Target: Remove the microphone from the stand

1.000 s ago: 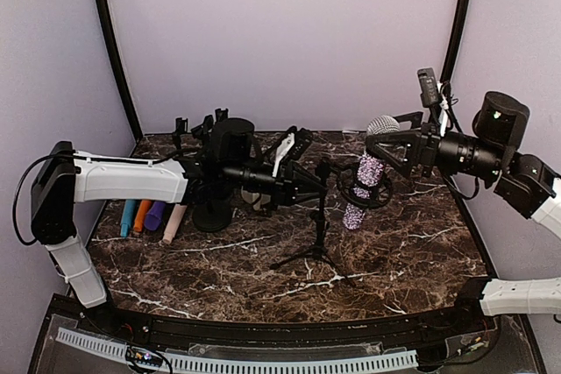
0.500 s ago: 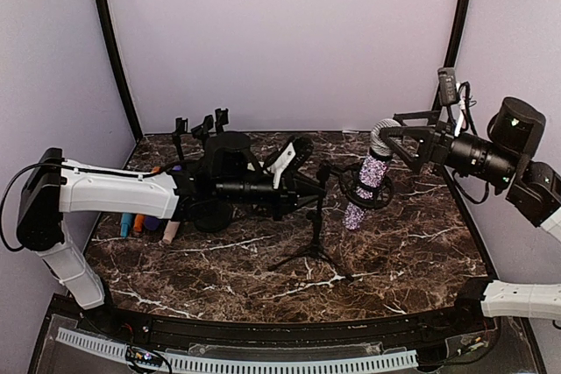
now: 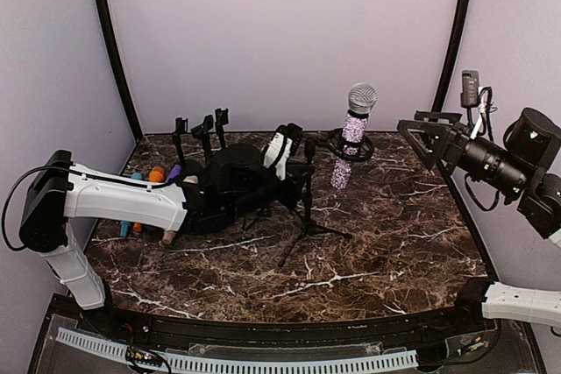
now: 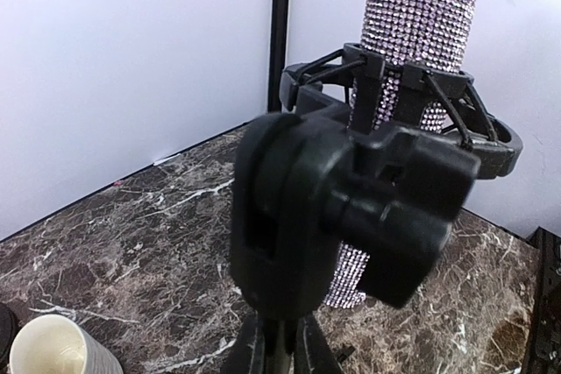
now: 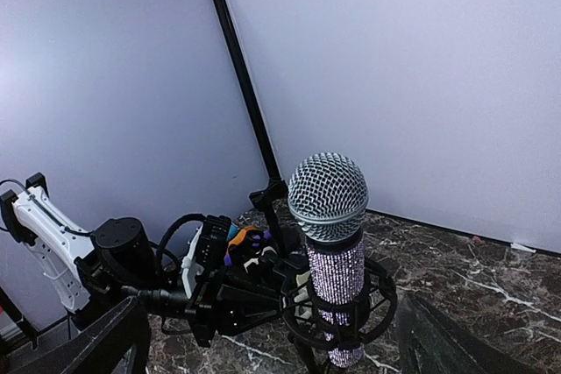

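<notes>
The microphone (image 3: 351, 133), with a glittery purple body and a silver mesh head, stands upright in a black shock mount (image 3: 351, 144) on a small black tripod stand (image 3: 306, 216). My left gripper (image 3: 296, 179) is shut on the stand's pole just under its clamp joint. In the left wrist view my fingers (image 4: 248, 352) close on the pole (image 4: 280, 346), with the microphone (image 4: 421, 15) above. My right gripper (image 3: 422, 136) is open and empty, to the right of the microphone and apart from it. In the right wrist view the microphone (image 5: 331, 216) stands between my spread fingers (image 5: 96, 343).
Several empty black stands (image 3: 202, 126) stand at the back left. Coloured microphones (image 3: 151, 177) lie on the marble table (image 3: 394, 243) at the left, partly behind my left arm (image 3: 123, 194). A cream cup stands near my left gripper.
The stand and microphone have shifted back-left in my left gripper. My right gripper has let go of the microphone's head and drawn back to the right.
</notes>
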Robot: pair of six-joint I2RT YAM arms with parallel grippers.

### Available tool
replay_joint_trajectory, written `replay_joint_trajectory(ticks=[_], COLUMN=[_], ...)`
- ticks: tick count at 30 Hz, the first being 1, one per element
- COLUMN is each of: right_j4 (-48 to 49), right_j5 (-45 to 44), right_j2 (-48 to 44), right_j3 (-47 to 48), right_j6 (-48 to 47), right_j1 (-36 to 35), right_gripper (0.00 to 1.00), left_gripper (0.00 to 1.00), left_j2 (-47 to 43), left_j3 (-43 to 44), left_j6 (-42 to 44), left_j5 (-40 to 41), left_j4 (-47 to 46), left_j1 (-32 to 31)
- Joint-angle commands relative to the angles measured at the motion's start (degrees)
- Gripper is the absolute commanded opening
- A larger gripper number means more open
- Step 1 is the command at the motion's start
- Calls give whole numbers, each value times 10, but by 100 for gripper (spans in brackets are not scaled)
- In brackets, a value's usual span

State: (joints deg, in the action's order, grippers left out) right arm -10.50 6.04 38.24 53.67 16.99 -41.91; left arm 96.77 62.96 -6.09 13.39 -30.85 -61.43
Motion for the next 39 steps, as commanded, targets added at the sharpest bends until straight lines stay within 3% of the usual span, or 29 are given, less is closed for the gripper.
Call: replay_joint_trajectory(ticks=[1, 7, 9, 11, 13, 19, 28, 33, 39], right_j4=[13, 18, 25, 31, 36, 42, 30, 23, 24], right_j5=[-29, -41, -41, -40, -39, -38, -95, -122, -124], right_j2=[-5, -4, -2, -2, -1, 4, 4, 16, 11], right_j3=[-11, -20, -24, -27, -29, -30, -32, -34, -40], right_j6=[10, 12, 14, 16, 18, 21, 30, 41, 50], right_j1=[-2, -2, -2, -2, -2, -2, -2, -2, -2], right_gripper=[99, 99, 99, 99, 99, 99, 99, 99, 99], left_gripper=[0, 0, 7, 29, 40, 62, 71, 72, 71], left_j2=[8, 11, 9, 3, -6, -36, -103, -107, -81], left_j3=[40, 57, 59, 58, 51, 33, -23, -31, -43], left_j6=[-61, -101, -99, -96, -87, -56, -38, -31, 63], left_j5=[103, 81, 52, 27, 5, -36, -119, -292, -393], left_j4=[-50, 17, 37, 54, 62, 99, 133, 130, 125], left_j1=[-14, -14, -14, -14, -14, -13, 16, 77, 118])
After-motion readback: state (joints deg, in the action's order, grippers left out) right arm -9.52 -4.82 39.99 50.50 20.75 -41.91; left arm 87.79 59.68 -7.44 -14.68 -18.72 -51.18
